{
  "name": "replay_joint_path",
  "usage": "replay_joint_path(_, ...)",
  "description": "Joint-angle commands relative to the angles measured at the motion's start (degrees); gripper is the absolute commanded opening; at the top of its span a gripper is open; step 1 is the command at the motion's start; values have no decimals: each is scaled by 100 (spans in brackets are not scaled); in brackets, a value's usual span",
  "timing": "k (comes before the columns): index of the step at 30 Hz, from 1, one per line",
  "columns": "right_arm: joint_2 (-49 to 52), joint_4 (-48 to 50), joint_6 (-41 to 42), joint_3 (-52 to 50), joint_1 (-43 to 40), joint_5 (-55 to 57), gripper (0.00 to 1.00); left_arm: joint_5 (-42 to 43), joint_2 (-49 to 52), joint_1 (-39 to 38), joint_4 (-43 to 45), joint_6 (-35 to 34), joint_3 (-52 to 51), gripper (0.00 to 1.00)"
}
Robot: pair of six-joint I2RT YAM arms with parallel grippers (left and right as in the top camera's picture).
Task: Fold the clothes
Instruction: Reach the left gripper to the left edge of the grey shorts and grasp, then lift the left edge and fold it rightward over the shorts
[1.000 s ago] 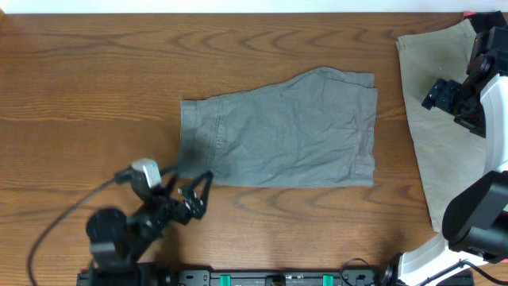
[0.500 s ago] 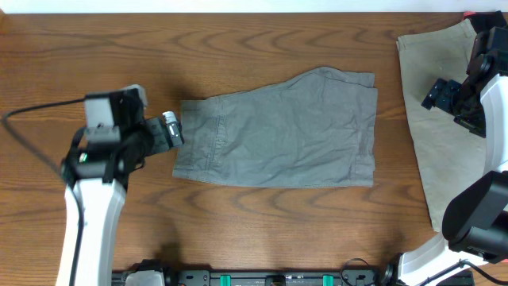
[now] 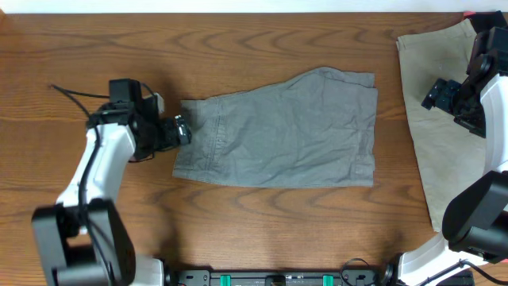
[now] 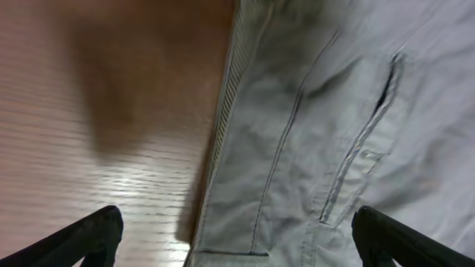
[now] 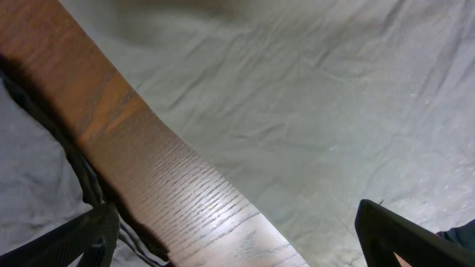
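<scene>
The dark grey shorts (image 3: pixel 282 131) lie flat at the middle of the table, waistband to the left. My left gripper (image 3: pixel 182 131) is open at the waistband edge; in the left wrist view its fingertips (image 4: pixel 237 241) straddle the waistband and pocket seams (image 4: pixel 312 148), holding nothing. The light khaki-beige shorts (image 3: pixel 440 151) lie at the right edge. My right gripper (image 3: pixel 438 94) hangs open above them; the right wrist view shows the khaki cloth (image 5: pixel 312 111), a strip of table (image 5: pixel 163 178) and the grey shorts' edge (image 5: pixel 30 185).
The wooden table (image 3: pixel 238 48) runs bare behind and in front of the shorts. A black cable (image 3: pixel 75 91) trails off the left arm. The arm bases stand along the front edge (image 3: pixel 278 278).
My left arm has swung down from the front left of the table to the grey shorts' waistband edge. The right arm and both pairs of shorts have not moved.
</scene>
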Motion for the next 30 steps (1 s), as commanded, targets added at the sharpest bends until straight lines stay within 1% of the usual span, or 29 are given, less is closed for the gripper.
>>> replay_joint_path(1, -2, -4, 42, 37, -13, 35, 99, 527, 369, 17, -11, 413, 70, 100)
replay_joint_path(3, -2, -2, 42, 37, -15, 35, 99, 767, 623, 17, -13, 542, 70, 98)
replay_joint_path(10, -2, -4, 42, 37, -15, 35, 99, 785, 1196, 11, -13, 647, 55, 97)
replay_joint_path(13, -2, -2, 42, 37, -15, 35, 99, 782, 1344, -22, 4, 678, 0, 95)
replay_joint_path(15, -2, -2, 42, 37, -15, 35, 99, 782, 1436, -66, 9, 754, -9, 87)
replay_joint_path(17, -2, -2, 42, 37, -15, 35, 99, 780, 1508, -105, 35, 752, -9, 77)
replay_joint_path(19, -2, -2, 42, 37, -15, 35, 99, 782, 1550, -140, 66, 750, -9, 58)
replay_joint_path(22, -2, -2, 42, 37, -15, 35, 99, 780, 1565, -179, 98, 748, -9, 36)
replay_joint_path(23, -2, -2, 42, 37, -15, 35, 99, 780, 1563, -186, 96, 748, -9, 26)
replay_joint_path(24, -2, -2, 42, 37, -15, 35, 99, 778, 1563, -186, 96, 748, -9, 19)
replay_joint_path(25, -2, -2, 42, 37, -15, 35, 99, 776, 1563, -186, 94, 748, -9, 7)
replay_joint_path(26, -2, -2, 42, 37, -15, 35, 99, 772, 1563, -181, 94, 748, -7, 6)
replay_joint_path(28, -2, -2, 42, 37, -15, 35, 99, 710, 1552, -173, 92, 739, -4, 6)
replay_joint_path(30, -2, -4, 42, 37, -15, 35, 99, 424, 1539, -142, 57, 433, 22, 6)
